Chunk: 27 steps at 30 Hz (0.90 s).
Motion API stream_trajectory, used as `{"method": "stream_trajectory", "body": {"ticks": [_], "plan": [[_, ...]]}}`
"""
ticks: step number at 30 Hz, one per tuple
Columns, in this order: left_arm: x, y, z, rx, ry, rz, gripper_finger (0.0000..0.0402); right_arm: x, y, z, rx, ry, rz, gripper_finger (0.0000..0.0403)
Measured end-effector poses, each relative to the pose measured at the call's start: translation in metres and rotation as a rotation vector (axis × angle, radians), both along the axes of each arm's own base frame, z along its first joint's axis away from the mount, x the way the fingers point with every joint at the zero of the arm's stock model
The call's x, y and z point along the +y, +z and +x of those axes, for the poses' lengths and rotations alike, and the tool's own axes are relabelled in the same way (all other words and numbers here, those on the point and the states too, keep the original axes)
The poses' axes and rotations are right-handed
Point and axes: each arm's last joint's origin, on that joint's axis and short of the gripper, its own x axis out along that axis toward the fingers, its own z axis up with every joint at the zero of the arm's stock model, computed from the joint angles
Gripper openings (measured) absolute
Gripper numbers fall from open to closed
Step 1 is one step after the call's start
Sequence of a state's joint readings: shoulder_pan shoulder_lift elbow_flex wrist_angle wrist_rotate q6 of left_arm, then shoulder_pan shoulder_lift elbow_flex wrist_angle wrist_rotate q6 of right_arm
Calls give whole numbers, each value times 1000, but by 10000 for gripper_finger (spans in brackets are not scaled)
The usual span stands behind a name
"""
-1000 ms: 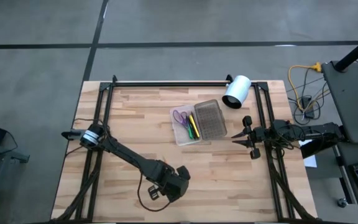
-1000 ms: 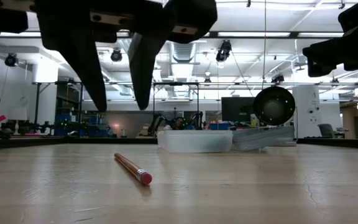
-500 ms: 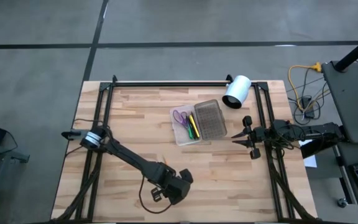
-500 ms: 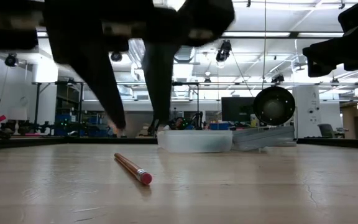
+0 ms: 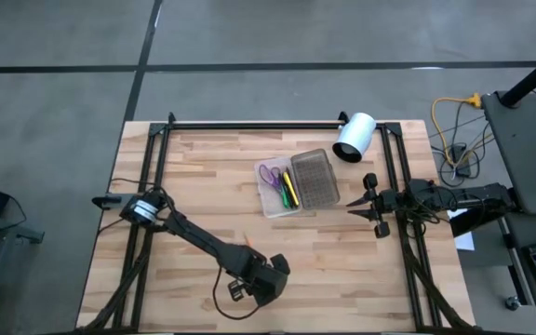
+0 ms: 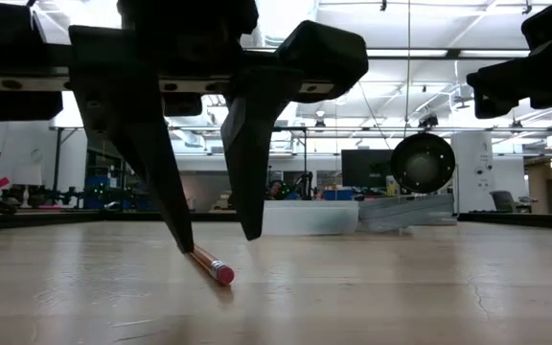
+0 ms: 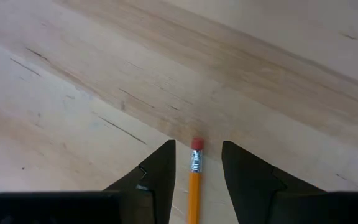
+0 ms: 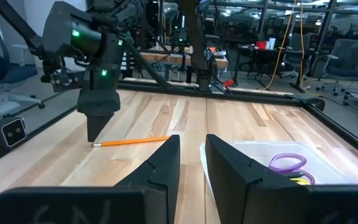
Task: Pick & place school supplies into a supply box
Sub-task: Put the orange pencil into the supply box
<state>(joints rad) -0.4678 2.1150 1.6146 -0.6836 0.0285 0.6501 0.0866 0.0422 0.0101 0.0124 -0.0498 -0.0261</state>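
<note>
An orange pencil with a pink eraser (image 6: pixel 210 264) lies flat on the wood near the table's near edge. My left gripper (image 6: pixel 217 240) is open, pointing down over it. One finger stands on each side of the pencil's eraser end (image 7: pixel 196 146), and I cannot see either touch it. The supply box (image 5: pixel 296 183) sits right of centre, its whitish tray holding purple scissors (image 5: pixel 270 173) and yellow and green pens (image 5: pixel 288 190), with the grey ribbed lid (image 5: pixel 315 179) beside the tray. My right gripper (image 5: pixel 354 208) waits open near the right edge.
A white cylinder (image 5: pixel 354 137) lies on its side at the far right corner, beyond the box. Black frame rails (image 5: pixel 259 123) run along the far edge and both sides. Bare wood stretches between the pencil and the box.
My left gripper has come straight down from well above the table until its fingertips stand close to the wood on either side of the pencil. Its finger gap looks the same. The pencil has not moved.
</note>
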Motion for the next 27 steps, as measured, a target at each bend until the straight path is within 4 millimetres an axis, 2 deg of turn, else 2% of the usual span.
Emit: {"method": "stream_trajectory", "body": {"ticks": [8, 14, 27], "plan": [[16, -11, 4, 18, 15, 9, 115, 0, 0, 0, 0, 0, 0, 68], [28, -20, 5, 53, 16, -62, 115, 0, 0, 0, 0, 0, 0, 68], [22, -17, 8, 26, -2, -89, 115, 0, 0, 0, 0, 0, 0, 68]]}}
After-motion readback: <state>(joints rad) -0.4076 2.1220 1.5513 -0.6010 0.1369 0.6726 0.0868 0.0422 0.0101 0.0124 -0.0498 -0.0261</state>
